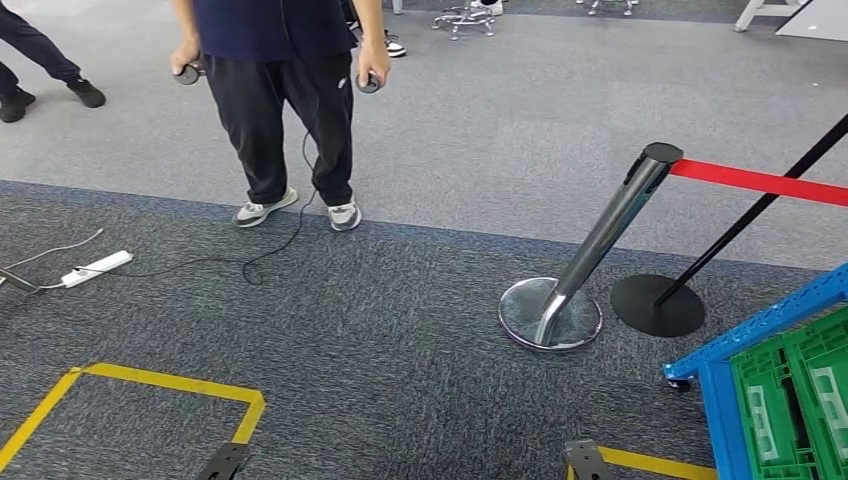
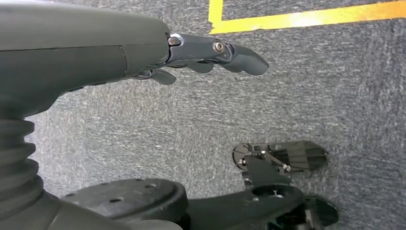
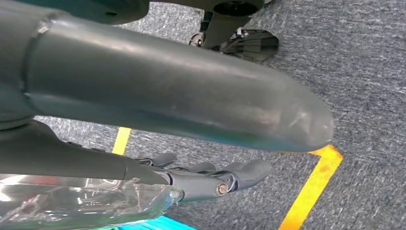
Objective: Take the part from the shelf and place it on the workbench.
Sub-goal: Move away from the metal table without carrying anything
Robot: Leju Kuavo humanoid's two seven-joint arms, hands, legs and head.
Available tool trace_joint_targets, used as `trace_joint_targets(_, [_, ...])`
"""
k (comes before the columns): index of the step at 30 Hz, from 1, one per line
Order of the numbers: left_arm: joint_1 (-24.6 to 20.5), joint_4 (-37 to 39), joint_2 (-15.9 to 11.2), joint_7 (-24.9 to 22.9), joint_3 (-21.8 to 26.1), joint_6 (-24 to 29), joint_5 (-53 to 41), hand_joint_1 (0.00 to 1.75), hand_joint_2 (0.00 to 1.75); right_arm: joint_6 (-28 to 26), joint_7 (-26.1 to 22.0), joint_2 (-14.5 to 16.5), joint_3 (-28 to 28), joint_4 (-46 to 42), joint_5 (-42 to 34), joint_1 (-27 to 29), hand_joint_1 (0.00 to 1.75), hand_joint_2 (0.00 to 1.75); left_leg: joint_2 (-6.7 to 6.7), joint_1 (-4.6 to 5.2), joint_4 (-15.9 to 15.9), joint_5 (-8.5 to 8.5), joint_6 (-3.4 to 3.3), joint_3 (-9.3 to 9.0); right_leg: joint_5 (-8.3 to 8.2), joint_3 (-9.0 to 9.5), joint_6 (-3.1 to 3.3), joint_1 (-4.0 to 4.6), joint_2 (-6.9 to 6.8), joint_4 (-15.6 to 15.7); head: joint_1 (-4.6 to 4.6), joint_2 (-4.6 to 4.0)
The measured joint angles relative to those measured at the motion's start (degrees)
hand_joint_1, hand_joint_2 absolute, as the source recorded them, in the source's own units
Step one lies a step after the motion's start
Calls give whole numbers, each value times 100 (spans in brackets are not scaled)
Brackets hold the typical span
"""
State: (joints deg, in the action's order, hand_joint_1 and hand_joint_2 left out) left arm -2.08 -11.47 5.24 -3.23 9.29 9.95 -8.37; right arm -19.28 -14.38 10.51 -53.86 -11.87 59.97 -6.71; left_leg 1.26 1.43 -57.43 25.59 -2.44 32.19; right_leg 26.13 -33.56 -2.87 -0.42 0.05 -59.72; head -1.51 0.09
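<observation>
A: Is the part in hand?

B: The right hand [image 3: 201, 179] holds nothing; left hand [image 2: 210, 55] hangs empty, fingers [image 2: 244, 60] loosely apart.

A: Advice?

B: Take the part from the shelf and walk clear of the tilted chrome stanchion [image 1: 600, 245] and blue-framed cart [image 1: 745, 345].

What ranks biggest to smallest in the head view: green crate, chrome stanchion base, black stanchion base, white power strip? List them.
1. Green crate, though cropped and nearest the camera.
2. Chrome stanchion base.
3. Black stanchion base, close to the chrome one; ranking unsure.
4. White power strip.
</observation>
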Motion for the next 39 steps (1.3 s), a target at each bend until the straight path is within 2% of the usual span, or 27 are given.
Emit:
trace_joint_targets(2, [-3,0,3,0,0,-1,-2,0,175,-1,0,-1,0,0,-2,0,0,0,0,-5,18,-13,47,-1,0,-5,23,9,-1,0,-1,0])
trace_joint_targets(5, [-1,0,5,0,0,-1,-7,0,175,-3,0,-2,0,0,-4,0,0,0,0,-15,36,-28,165,5,-8,-16,52,20,-3,-1,-2,1])
trace_joint_targets(7, [-1,0,7,0,0,-3,-11,0,175,-4,0,-2,0,0,-4,1,0,0,0,-17,39,-35,199,11,-17,-21,66,23,-3,-1,-4,1])
trace_joint_targets(9, [0,0,10,0,0,-5,-16,0,175,-4,2,-3,0,0,-5,2,0,0,0,-15,38,-39,205,17,-26,-21,72,20,-3,6,-5,0])
trace_joint_targets(12, [-2,0,8,0,-1,-10,-22,0,175,-3,15,-3,0,0,-11,3,0,0,15,-6,164,-102,97,-36,-86,20,-20,-7,4,116,-3,0])
trace_joint_targets(13, [-3,0,9,0,-1,-13,-28,0,175,-1,18,-4,0,0,-13,4,0,0,29,-13,253,-148,52,-74,-57,5,-57,-11,9,100,-9,0])
trace_joint_targets(14, [-5,0,13,0,-1,-16,-35,0,175,1,17,-5,0,0,-14,4,0,0,47,-32,336,-197,31,-109,40,-61,-76,-8,16,-35,-20,0])
trace_joint_targets(15, [-6,0,15,0,-1,-19,-41,0,175,4,17,-7,0,0,-14,7,0,0,69,-43,377,-224,29,-125,197,-192,-88,-12,16,-306,-29,0])
trace_joint_targets(17, [-3,0,17,0,-1,-20,-48,0,175,9,19,-9,0,0,-15,20,0,0,118,-50,381,-228,23,-119,529,-535,-124,-26,13,-1037,-36,0])
trace_joint_targets(18, [-1,0,20,0,-1,-21,-50,0,175,10,21,-11,0,0,-15,33,0,0,150,-53,378,-224,31,-118,592,-654,-146,-34,10,-1283,-34,0])
trace_joint_targets(19, [0,0,23,0,-1,-22,-51,0,175,11,22,-15,0,0,-16,46,0,0,184,-60,370,-217,47,-118,548,-680,-171,-42,-1,-1331,-36,0])
trace_joint_targets(20, [0,0,26,0,-1,-22,-52,0,175,13,23,-20,0,0,-16,53,0,0,220,-73,351,-202,73,-119,407,-595,-198,-55,-28,-1156,-36,0])
trace_joint_targets(22, [0,0,22,0,0,-22,-52,0,175,15,24,-23,0,1,-15,44,0,0,302,-86,242,-130,160,-103,73,-236,-260,-73,-225,-453,-40,0])
trace_joint_targets(23, [0,0,15,0,0,-21,-52,0,175,20,26,-18,0,2,-14,26,0,0,340,-83,162,-76,201,-81,-14,-90,-243,-77,-304,-180,-44,0])
trace_joint_targets(24, [-2,0,7,0,0,-20,-53,0,175,24,28,-12,0,2,-14,13,0,0,380,-73,96,-30,233,-63,-37,-11,-200,-76,-353,-28,-37,0])
trace_joint_targets(25, [-3,0,1,0,0,-19,-54,0,175,27,30,-7,0,3,-14,4,0,0,423,-60,54,-2,252,-50,-11,-5,-138,-65,-339,-3,-25,1])
trace_joint_targets(26, [-5,0,2,0,-1,-19,-55,0,175,29,33,-9,0,2,-14,4,0,0,469,-71,37,5,262,-47,-22,-17,-64,-65,-258,-15,-11,1])
trace_joint_targets(27, [-8,0,3,0,-1,-18,-56,0,175,28,34,-13,-1,3,-15,13,0,0,473,-85,26,17,286,-49,-33,-35,-16,-62,-198,-19,5,1])
trace_joint_targets(29, [-6,0,11,0,-2,-18,-58,0,175,27,35,-15,-2,3,-16,13,0,0,260,-126,-201,217,351,36,-72,-72,61,-65,-70,-17,14,1])
trace_joint_targets(31, [4,2,19,0,-2,-17,-59,0,175,27,35,-15,-2,3,-15,-3,0,0,-3,-148,-849,624,388,323,-106,-122,116,-70,72,-14,32,0])
trace_joint_targets(32, [11,3,20,0,-2,-17,-59,0,175,27,35,-15,-2,3,-15,-5,0,0,-42,-149,-1226,797,388,500,-119,-149,131,-70,146,-14,37,0])
trace_joint_targets(33, [16,5,21,0,-2,-17,-59,0,175,28,35,-16,-2,3,-15,3,0,0,-55,-150,-1495,884,382,631,-131,-171,136,-69,221,-14,41,0])
trace_joint_targets(34, [17,6,21,0,-2,-17,-59,0,175,28,35,-18,-2,3,-15,14,0,0,-62,-152,-1587,862,371,679,-143,-189,132,-70,296,-14,41,0])
trace_joint_targets(35, [16,7,22,0,-2,-17,-59,0,175,28,35,-20,-2,2,-15,23,0,0,-78,-158,-1463,735,357,620,-158,-203,121,-74,373,-14,40,0])
trace_joint_targets(36, [13,7,23,0,-2,-17,-60,0,175,29,35,-21,-2,2,-15,26,0,0,-124,-167,-1158,541,343,463,-174,-213,103,-82,453,-14,39,0])
trace_joint_targets(38, [9,7,26,0,-2,-16,-61,0,175,30,35,-22,-2,2,-15,19,0,0,-383,-202,-419,235,335,89,-205,-241,49,-91,601,-24,39,0])
trace_joint_targets(39, [6,7,26,0,-2,-16,-61,0,175,31,35,-22,-2,3,-15,12,0,0,-492,-210,-180,175,338,-27,-223,-259,14,-96,662,-22,38,1])
